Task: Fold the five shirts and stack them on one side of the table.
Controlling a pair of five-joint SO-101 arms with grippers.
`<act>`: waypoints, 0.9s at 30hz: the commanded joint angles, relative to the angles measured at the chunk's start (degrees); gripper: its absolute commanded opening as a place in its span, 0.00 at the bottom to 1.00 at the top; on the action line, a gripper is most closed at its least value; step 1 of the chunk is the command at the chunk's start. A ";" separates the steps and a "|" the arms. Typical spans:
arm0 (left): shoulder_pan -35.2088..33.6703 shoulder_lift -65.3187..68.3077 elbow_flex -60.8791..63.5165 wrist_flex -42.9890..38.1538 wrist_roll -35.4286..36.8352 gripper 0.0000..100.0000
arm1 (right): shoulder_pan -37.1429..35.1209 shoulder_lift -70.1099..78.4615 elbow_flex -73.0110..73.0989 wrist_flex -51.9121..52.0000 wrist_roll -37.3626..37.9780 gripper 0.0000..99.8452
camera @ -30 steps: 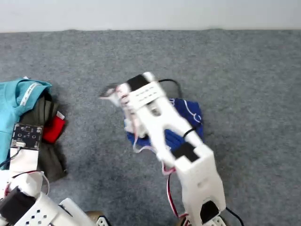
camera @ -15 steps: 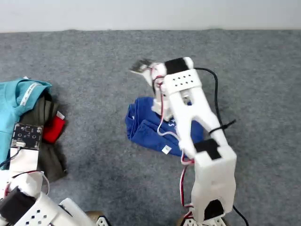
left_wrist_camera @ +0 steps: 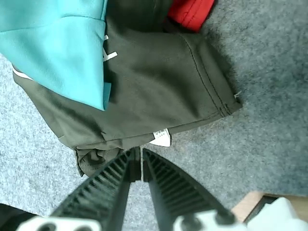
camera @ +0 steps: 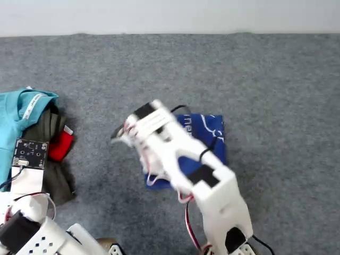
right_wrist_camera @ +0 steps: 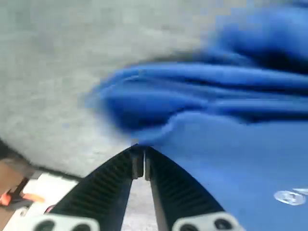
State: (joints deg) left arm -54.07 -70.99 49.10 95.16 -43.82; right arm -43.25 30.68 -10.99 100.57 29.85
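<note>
A folded blue shirt point(camera: 210, 134) lies mid-table, partly under my right arm. My right gripper point(camera: 118, 134) hovers over bare grey cloth just left of that shirt. In the right wrist view the gripper point(right_wrist_camera: 139, 153) is shut, its tips at the edge of the blue shirt point(right_wrist_camera: 231, 144), with nothing visibly pinched. At the left edge sits a pile: a teal shirt point(camera: 16, 111) on top, a dark olive shirt point(camera: 56, 183) and a red one point(camera: 59, 144). My left gripper point(left_wrist_camera: 141, 158) is shut just above the olive shirt's point(left_wrist_camera: 159, 91) hem, beside the teal shirt point(left_wrist_camera: 53, 43) and the red shirt point(left_wrist_camera: 190, 12).
Grey felt covers the table point(camera: 276, 95), with open room at the right and the back. A white wall point(camera: 170, 16) runs behind it. My left arm point(camera: 26, 180) stands at the near left corner, by the wooden table edge point(left_wrist_camera: 250, 207).
My right arm swung from the left to the far side of the blue shirt, then back to its left and nearer. The shirt now lies squarer. The left arm kept still.
</note>
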 commanded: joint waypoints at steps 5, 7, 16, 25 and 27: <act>-0.09 -0.09 -0.13 0.35 0.35 0.02 | 1.63 -12.35 2.90 2.15 -1.05 0.01; 0.00 -0.09 -0.13 0.35 0.35 0.02 | 4.18 -13.32 2.90 1.89 -0.97 0.01; 0.09 -0.09 -0.13 0.35 0.35 0.02 | 7.60 -8.04 2.90 -2.68 -0.97 0.01; -0.09 -0.09 -0.13 0.35 0.35 0.02 | 1.54 1.80 -3.60 -4.97 -0.97 0.01; -0.09 -0.09 -0.13 0.35 0.35 0.02 | 3.30 1.27 -8.70 -1.98 -0.97 0.01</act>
State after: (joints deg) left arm -54.07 -70.99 49.10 95.16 -43.82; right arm -41.23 32.88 -12.40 95.82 29.32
